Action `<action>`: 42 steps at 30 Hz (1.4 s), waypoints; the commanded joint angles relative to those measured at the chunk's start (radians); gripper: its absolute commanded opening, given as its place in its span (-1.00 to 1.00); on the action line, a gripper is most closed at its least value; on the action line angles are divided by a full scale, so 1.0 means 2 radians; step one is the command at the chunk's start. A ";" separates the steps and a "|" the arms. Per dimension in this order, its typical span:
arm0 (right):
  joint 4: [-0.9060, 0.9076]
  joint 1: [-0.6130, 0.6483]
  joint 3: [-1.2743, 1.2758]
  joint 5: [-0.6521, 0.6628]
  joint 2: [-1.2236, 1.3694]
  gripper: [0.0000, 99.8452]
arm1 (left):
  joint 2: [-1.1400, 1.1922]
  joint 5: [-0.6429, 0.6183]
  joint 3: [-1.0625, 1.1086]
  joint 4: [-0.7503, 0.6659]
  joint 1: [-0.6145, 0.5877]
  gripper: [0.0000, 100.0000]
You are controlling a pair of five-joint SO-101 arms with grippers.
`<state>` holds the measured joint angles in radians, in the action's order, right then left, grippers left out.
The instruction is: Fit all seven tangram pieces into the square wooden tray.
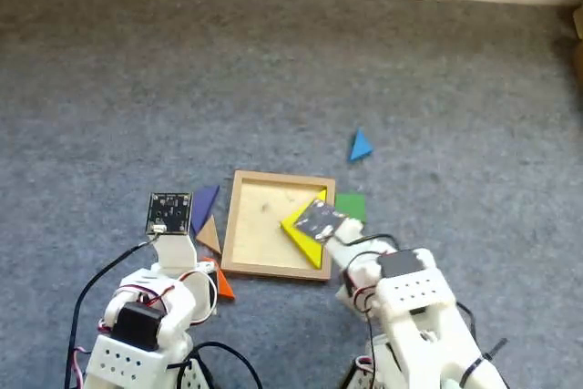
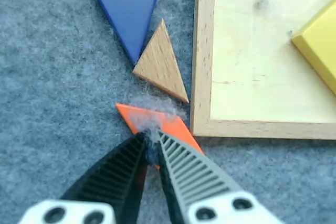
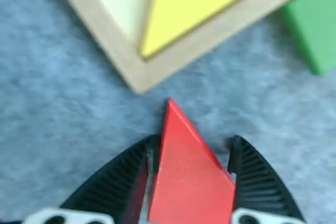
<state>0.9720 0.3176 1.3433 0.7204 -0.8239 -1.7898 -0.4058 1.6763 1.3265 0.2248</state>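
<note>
My right gripper is clamped on the red triangle. One jaw bears on each side, and the triangle's point sticks out past my tips. Just ahead of that point, across a strip of carpet, is a corner of the tray. Inside that corner lies the yellow piece, its tip tucked against the rim. The green piece sits on the carpet outside the rim, farther ahead and off to one side.

My left gripper has its jaws drawn to a slit, with the tips down on the near edge of the orange piece. They do not nip it. Beyond the orange piece lie the wood triangle and then the navy triangle, both on the carpet just beside the tray's outer rim. In the high view, a light-blue triangle lies on the carpet beyond the tray's far side, apart from it.

I judge the job to be at an early stage: one piece of seven is in the tray, and the red triangle is the piece in hand. Next I move it away to the right and let go of it on the carpet outside the tray. Later I must carry it over the rim and turn it so an edge meets the yellow piece's edge. Then I lower it flat onto bare tray floor before letting go. The risk is catching the rim or nudging the yellow piece out of its corner. My left should hold off on the orange piece until my right is clear of the tray.
</note>
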 commanded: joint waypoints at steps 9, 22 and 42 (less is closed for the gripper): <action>-0.105 -0.131 -0.011 0.021 -0.008 -0.57 | -0.004 0.002 0.010 0.001 0.005 -0.99; 0.063 -0.201 -0.178 -0.067 -0.011 -0.57 | -0.004 0.002 0.010 0.001 0.005 -0.99; 0.124 -0.138 -0.087 -0.063 -0.007 -0.31 | -0.004 0.002 0.010 0.001 0.005 -0.99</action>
<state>1.2712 0.0292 1.1439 0.5976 -0.8255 -1.7898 -0.4058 1.6763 1.3265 0.2263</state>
